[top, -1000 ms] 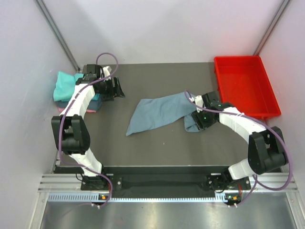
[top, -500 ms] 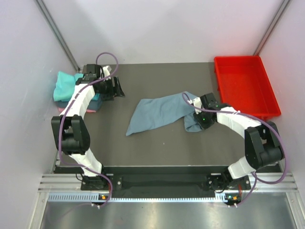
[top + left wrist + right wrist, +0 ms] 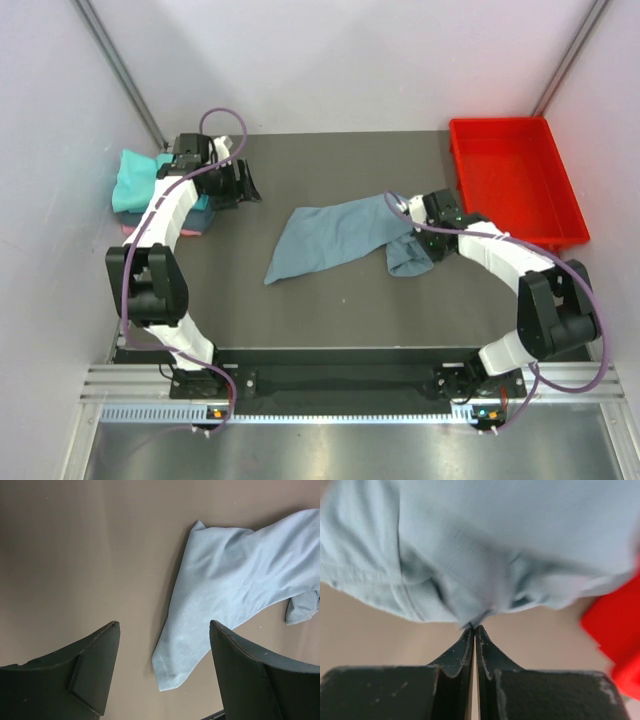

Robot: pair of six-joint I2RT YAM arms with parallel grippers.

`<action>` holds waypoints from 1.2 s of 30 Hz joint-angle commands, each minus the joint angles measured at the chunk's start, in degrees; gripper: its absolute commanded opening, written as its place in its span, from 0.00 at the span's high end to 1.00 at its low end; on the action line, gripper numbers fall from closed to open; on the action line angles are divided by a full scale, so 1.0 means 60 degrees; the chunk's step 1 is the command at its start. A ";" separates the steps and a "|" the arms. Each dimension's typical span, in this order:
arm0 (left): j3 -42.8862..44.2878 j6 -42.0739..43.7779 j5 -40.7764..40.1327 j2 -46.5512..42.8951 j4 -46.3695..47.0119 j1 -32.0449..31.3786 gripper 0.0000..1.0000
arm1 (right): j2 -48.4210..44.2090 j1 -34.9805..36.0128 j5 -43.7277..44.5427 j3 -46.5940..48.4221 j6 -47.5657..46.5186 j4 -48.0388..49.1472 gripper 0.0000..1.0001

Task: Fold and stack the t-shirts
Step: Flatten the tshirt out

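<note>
Left fingers (image 3: 92,662) are hanging spread wide over the bare grey-brown tabletop (image 3: 75,555), just beside a stack of folded teal, blue and pink cloth t-shirts (image 3: 132,180) by the left wall. Mid-table, a dusty grey-blue cloth t-shirt (image 3: 335,235) is lying rumpled and stretched out. Right fingers (image 3: 457,655) are pressing together, pinching its bunched right-hand end, near a red plastic tray (image 3: 510,180).

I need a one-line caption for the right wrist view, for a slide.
Right gripper with fingers shut on a fold of the grey-blue t-shirt; red tray at the right edge.
</note>
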 commanded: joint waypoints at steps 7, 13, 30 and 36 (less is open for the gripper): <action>-0.1035 -0.0433 0.0492 -0.0919 0.0197 0.0046 0.23 | -0.0432 -0.0095 0.0347 0.3820 -0.0296 -0.0109 1.00; -0.2178 -0.1414 0.1035 -0.1065 -0.0125 0.0090 0.22 | 0.0036 -0.0095 0.0230 0.5154 -0.0179 0.0125 1.00; -0.4961 -0.3084 0.2382 -0.0553 -0.0302 0.0075 0.30 | 0.1033 -0.0081 -0.0019 0.6854 -0.0047 0.0564 1.00; -0.5475 -0.3231 0.2617 -0.0450 -0.0038 0.0046 0.35 | 0.1238 -0.0095 -0.0093 0.6957 0.0026 0.0608 1.00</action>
